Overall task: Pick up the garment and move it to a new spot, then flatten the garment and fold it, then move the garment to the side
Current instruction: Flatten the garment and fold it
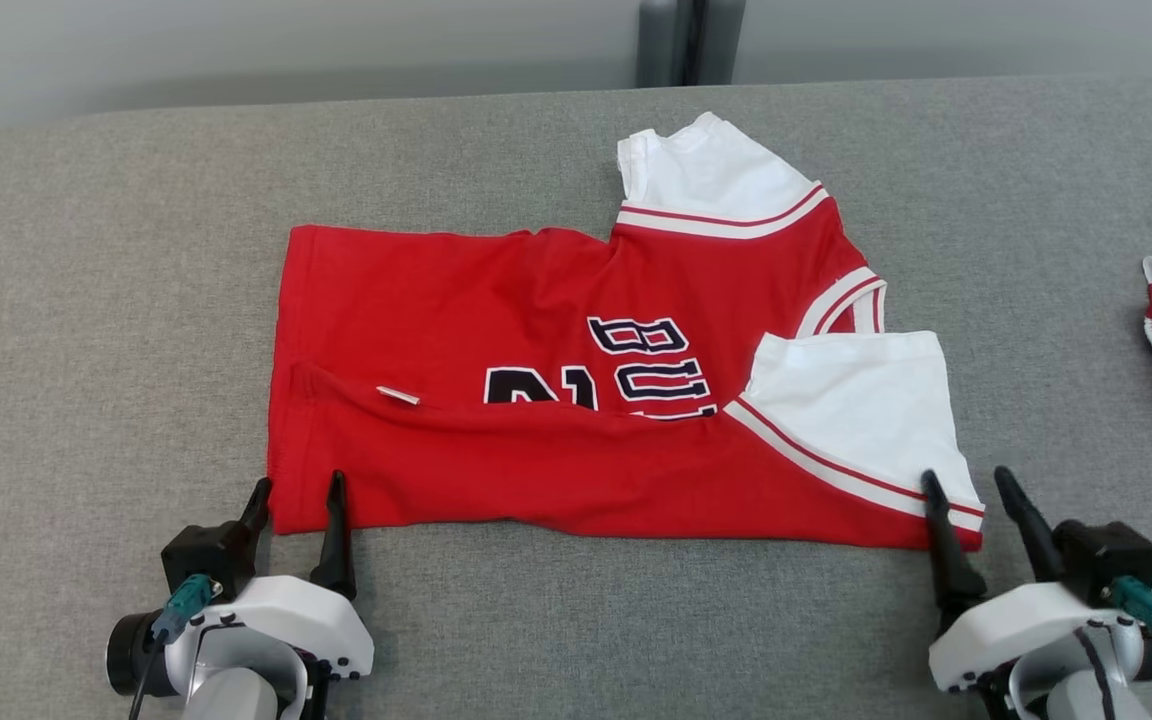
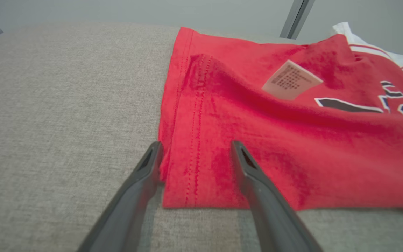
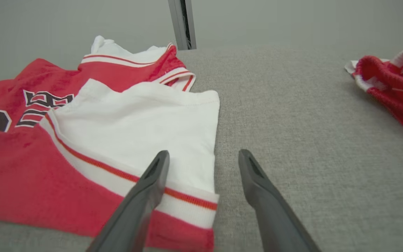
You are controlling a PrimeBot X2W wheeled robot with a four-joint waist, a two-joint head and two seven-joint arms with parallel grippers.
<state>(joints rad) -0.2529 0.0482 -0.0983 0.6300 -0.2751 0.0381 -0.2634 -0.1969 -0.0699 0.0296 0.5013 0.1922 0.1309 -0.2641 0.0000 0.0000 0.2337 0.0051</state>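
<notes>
Jaws: left gripper (image 1: 301, 482) and right gripper (image 1: 965, 476) both wide open, holding nothing.
Garment: red shirt (image 1: 536, 400), middle of frame, near edge folded over.
Why: grippers sit at its lower corners, maybe for another fold.

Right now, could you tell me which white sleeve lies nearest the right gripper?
The near sleeve, folded over the red jersey; its striped corner sits at the open right gripper. The far sleeve sticks out at the far edge.
</notes>
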